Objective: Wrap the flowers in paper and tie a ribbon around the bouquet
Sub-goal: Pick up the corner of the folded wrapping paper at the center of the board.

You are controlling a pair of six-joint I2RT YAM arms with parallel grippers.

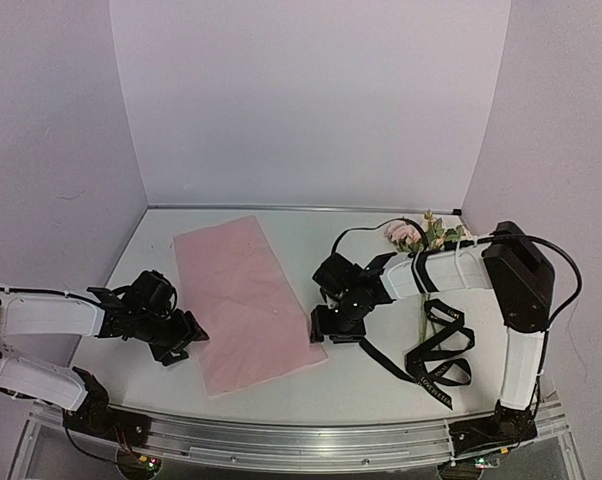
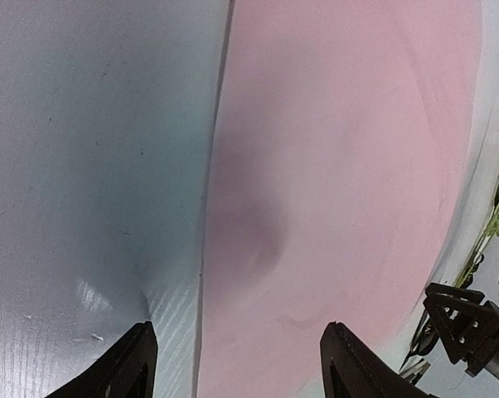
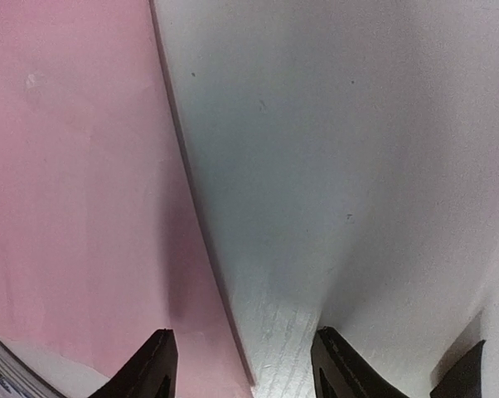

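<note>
The pink paper (image 1: pixel 243 300) lies flat on the table, its long side running away from the arms. My left gripper (image 1: pixel 186 340) is low at the paper's near left edge. In the left wrist view the left gripper (image 2: pixel 237 332) is open and straddles that edge of the paper (image 2: pixel 341 166). My right gripper (image 1: pixel 326 325) is at the near right corner. Seen from the right wrist, this gripper (image 3: pixel 243 334) is open too, one finger over the paper (image 3: pixel 67 166) and one over bare table. The flowers (image 1: pixel 411 235) lie behind the right arm. The black ribbon (image 1: pixel 441 350) curls on the right.
The right forearm (image 1: pixel 451 270) crosses over the flower stems. White walls (image 1: pixel 311 100) close the table at the back and both sides. A metal rail (image 1: pixel 301 435) runs along the near edge. In the left wrist view, green stems (image 2: pixel 498 207) and the right gripper (image 2: pixel 465 323) show at far right.
</note>
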